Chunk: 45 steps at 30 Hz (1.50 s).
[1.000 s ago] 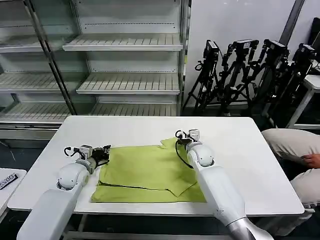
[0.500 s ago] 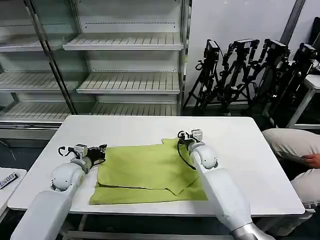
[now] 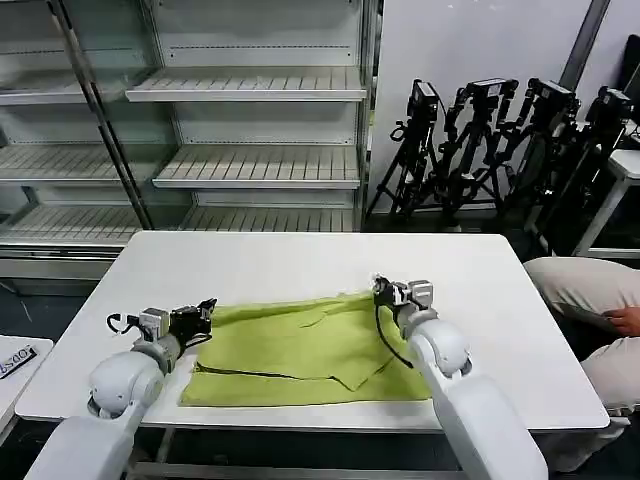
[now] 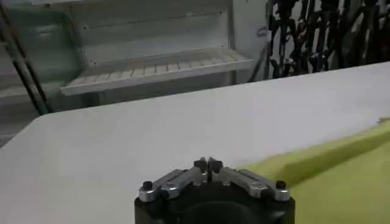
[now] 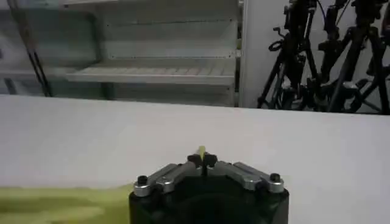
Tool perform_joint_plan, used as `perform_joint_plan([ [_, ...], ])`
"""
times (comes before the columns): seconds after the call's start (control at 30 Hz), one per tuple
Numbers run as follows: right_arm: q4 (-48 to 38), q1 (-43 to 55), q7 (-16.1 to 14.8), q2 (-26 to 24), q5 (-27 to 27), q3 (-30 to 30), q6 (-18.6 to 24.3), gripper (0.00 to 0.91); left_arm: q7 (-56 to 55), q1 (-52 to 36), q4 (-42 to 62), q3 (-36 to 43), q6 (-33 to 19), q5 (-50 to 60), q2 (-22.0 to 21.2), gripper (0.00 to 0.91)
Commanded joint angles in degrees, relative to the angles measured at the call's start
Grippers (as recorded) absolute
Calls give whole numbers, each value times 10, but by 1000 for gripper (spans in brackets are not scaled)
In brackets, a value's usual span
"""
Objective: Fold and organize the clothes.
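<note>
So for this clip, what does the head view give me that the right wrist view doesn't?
Head view alone: the whole lime T-shirt spread on the table, and the left gripper at its left edge. Right wrist view alone: the right gripper shut on a sliver of lime fabric. Both: the white table, the shelving and the tripods behind.

text: none legible | labels: none legible | brands/numbers/signs: none legible
</note>
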Motion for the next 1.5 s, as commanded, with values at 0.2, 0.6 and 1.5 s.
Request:
perform_joint_plan([
  [0.2,146,-163,-12,-31,-39,18,24,0,-2,127,-100,-64,-1,34,-4,20],
  [0.6,166,-173,-11,-40,-53,28,23,0,-11,156,-144,-59,0,39,-10,20],
  [1.5,195,-196,-23,-51,-63,44,13,907,-26,149,-132,-64,-1,52,-17,907],
])
